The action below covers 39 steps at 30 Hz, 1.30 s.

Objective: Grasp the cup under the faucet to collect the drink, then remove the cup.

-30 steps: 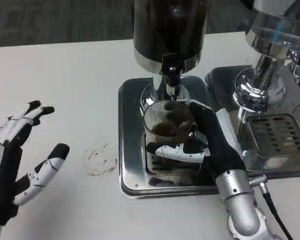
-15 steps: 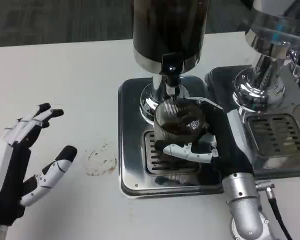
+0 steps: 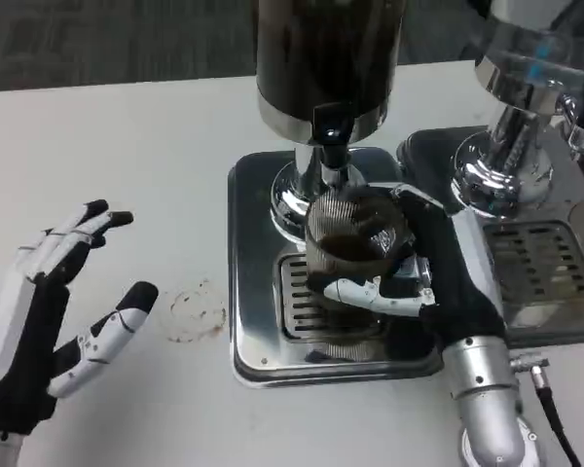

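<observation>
A ribbed clear cup [image 3: 355,238] with dark drink in it hangs above the drip grille, just under the black faucet [image 3: 332,131] of the dark drink dispenser [image 3: 326,58]. My right hand [image 3: 409,282] wraps around the cup from the right and grips it, white fingers across its front. My left hand [image 3: 54,311] hovers over the table at the left, fingers spread, holding nothing.
The dispenser stands on a steel drip tray [image 3: 253,292] with a slotted grille [image 3: 302,311]. A second chrome dispenser [image 3: 511,107] with its own grille [image 3: 540,263] stands at the right. A brown ring stain [image 3: 197,311] marks the white table [image 3: 127,165].
My right hand has lifted the cup off the grille and carried it up and slightly right, less squarely under the faucet. The left hand has drifted a little to the right.
</observation>
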{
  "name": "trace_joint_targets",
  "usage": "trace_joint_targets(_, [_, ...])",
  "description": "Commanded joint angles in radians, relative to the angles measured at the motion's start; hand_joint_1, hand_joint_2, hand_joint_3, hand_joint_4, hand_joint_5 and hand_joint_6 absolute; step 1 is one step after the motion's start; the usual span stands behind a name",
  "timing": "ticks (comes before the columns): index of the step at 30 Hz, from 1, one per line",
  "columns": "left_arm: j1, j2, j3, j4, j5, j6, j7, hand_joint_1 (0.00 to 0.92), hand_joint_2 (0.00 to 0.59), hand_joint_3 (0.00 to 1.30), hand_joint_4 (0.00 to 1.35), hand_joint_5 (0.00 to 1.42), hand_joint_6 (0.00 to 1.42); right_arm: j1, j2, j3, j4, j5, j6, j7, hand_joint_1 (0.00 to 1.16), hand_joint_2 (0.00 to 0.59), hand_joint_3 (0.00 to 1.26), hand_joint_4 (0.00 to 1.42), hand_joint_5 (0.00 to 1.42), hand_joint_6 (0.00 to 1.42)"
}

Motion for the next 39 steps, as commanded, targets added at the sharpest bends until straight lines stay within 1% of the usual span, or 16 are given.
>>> trace_joint_targets(1, [-0.011, 0.009, -0.014, 0.020, -0.007, -0.009, -0.007, 0.000, 0.239, 0.28, 0.15, 0.32, 0.19, 0.017, 0.002, -0.004, -0.077, 0.021, 0.023, 0.040, 1.08, 0.065, 0.65, 0.76, 0.84, 0.98])
trace_joint_targets(4, [-0.014, 0.008, -0.018, 0.024, -0.007, -0.012, -0.006, 0.000, 0.239, 0.28, 0.15, 0.32, 0.19, 0.031, 0.004, -0.006, -0.112, 0.020, 0.040, 0.056, 1.08, 0.065, 0.65, 0.76, 0.85, 0.98])
trace_joint_targets(12, [-0.021, 0.009, -0.027, 0.032, -0.007, -0.013, -0.003, 0.000, 0.239, 0.28, 0.15, 0.32, 0.19, 0.071, -0.002, -0.004, -0.210, 0.023, 0.135, 0.135, 1.07, 0.070, 0.65, 0.76, 0.85, 0.99])
trace_joint_targets(17, [-0.025, 0.011, -0.038, 0.036, -0.006, -0.013, -0.006, 0.000, 0.239, 0.28, 0.15, 0.32, 0.19, 0.115, -0.016, -0.006, -0.285, 0.013, 0.155, 0.158, 1.07, 0.064, 0.67, 0.80, 0.88, 1.04])
trace_joint_targets(21, [-0.022, 0.018, -0.048, 0.029, 0.001, -0.014, -0.017, 0.000, 0.233, 0.27, 0.13, 0.30, 0.18, 0.151, -0.029, -0.004, -0.345, 0.012, 0.171, 0.175, 1.07, 0.064, 0.68, 0.80, 0.89, 1.04])
trace_joint_targets(24, [-0.017, 0.026, -0.057, 0.019, 0.001, -0.014, -0.036, 0.000, 0.214, 0.24, 0.10, 0.26, 0.16, 0.185, -0.042, -0.004, -0.399, 0.013, 0.178, 0.190, 1.07, 0.064, 0.68, 0.80, 0.89, 1.05])
trace_joint_targets(30, [0.037, 0.053, -0.059, -0.055, 0.000, -0.006, -0.093, 0.000, 0.193, 0.15, 0.00, 0.18, 0.10, 0.254, -0.056, -0.006, -0.507, 0.023, 0.192, 0.228, 1.07, 0.064, 0.69, 0.81, 0.90, 1.07])
trace_joint_targets(35, [0.138, 0.096, -0.032, -0.172, 0.023, 0.001, -0.117, 0.000, 0.192, 0.12, 0.00, 0.14, 0.08, 0.318, -0.080, -0.008, -0.620, 0.031, 0.203, 0.275, 1.07, 0.064, 0.71, 0.83, 0.91, 1.08])
trace_joint_targets(36, [0.159, 0.102, -0.024, -0.191, 0.025, 0.004, -0.120, 0.000, 0.184, 0.10, 0.00, 0.13, 0.07, 0.331, -0.085, -0.010, -0.639, 0.034, 0.205, 0.286, 1.07, 0.064, 0.71, 0.83, 0.91, 1.09])
trace_joint_targets(39, [0.196, 0.111, -0.011, -0.230, 0.029, 0.014, -0.130, 0.000, 0.179, 0.07, 0.00, 0.10, 0.06, 0.357, -0.093, -0.015, -0.676, 0.049, 0.212, 0.312, 1.07, 0.066, 0.71, 0.83, 0.91, 1.09])
